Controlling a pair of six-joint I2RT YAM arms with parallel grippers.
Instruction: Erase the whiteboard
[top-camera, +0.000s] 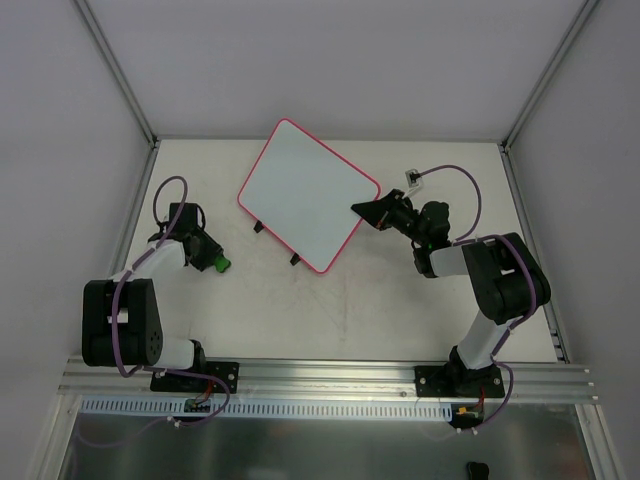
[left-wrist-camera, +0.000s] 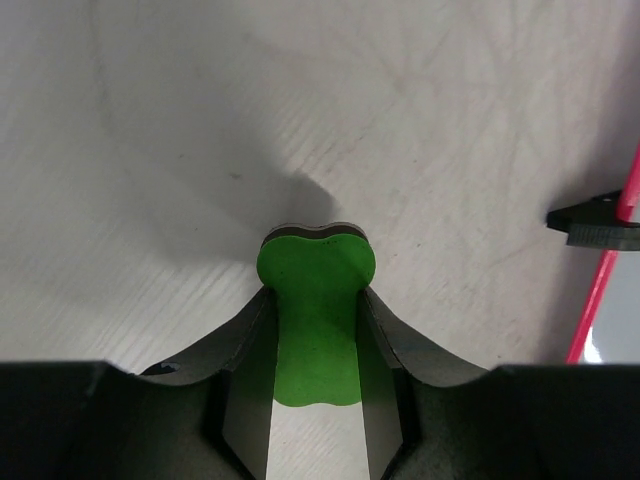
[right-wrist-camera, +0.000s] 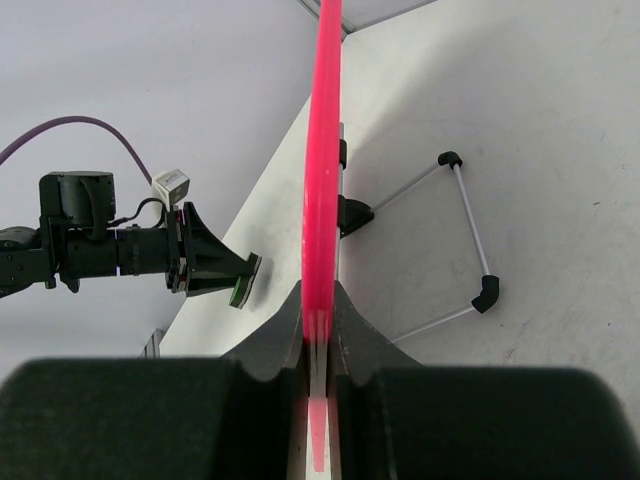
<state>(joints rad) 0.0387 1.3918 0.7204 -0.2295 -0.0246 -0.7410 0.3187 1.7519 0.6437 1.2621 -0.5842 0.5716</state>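
The whiteboard (top-camera: 308, 192), white with a thin pink-red frame, lies turned at an angle in the middle of the table, and its face shows no writing. My right gripper (top-camera: 362, 210) is shut on its right edge. In the right wrist view the pink frame (right-wrist-camera: 322, 170) runs edge-on between the right gripper (right-wrist-camera: 318, 310) fingers. My left gripper (top-camera: 212, 262) stands left of the board, apart from it, shut on a small green eraser (top-camera: 222, 265). In the left wrist view the eraser (left-wrist-camera: 316, 310) is pinched in the left gripper (left-wrist-camera: 316, 292), just above the table. The board's frame (left-wrist-camera: 603, 285) and a black clip (left-wrist-camera: 590, 222) show at the right.
A thin wire stand (right-wrist-camera: 470, 240) with black corner pieces is behind the board. Grey enclosure walls (top-camera: 60, 150) close the table on three sides. An aluminium rail (top-camera: 330, 375) carries both arm bases at the near edge. A small white camera sits on the right arm's wrist.
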